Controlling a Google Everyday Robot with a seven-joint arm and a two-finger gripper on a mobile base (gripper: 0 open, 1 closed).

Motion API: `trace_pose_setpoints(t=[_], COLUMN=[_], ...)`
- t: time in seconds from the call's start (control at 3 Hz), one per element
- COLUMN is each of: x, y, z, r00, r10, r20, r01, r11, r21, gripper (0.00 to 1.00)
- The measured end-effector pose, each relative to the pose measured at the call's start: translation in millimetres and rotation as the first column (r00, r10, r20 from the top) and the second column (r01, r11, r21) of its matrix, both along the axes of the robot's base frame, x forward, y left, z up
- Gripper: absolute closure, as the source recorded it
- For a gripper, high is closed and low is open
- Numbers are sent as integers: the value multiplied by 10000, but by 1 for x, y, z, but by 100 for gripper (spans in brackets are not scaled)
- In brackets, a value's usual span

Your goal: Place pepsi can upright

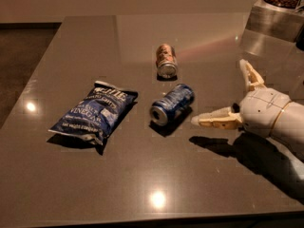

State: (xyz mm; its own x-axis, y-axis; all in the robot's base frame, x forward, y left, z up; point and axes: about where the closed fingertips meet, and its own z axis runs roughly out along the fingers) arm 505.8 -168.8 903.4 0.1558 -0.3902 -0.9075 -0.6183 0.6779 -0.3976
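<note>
Pepsi can lies on its side near the middle of the grey table, with its silver end turned to the near left. My pincer is at the right of it, spread wide and holding nothing. The lower finger points left toward the can and ends just beside it, not touching. The other finger stands farther right. At the left of the can rests the blue chip bag. Behind it, farther away, a tan-brown can also lies on its side.
</note>
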Motion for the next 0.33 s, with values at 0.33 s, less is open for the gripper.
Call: trace_pose_setpoints(t=[0.33], x=[0], y=[0], z=[0], r00=[10000], r10=[1], r20=[0], r01=[-1], r11=[10000], r21=[0], gripper=[0])
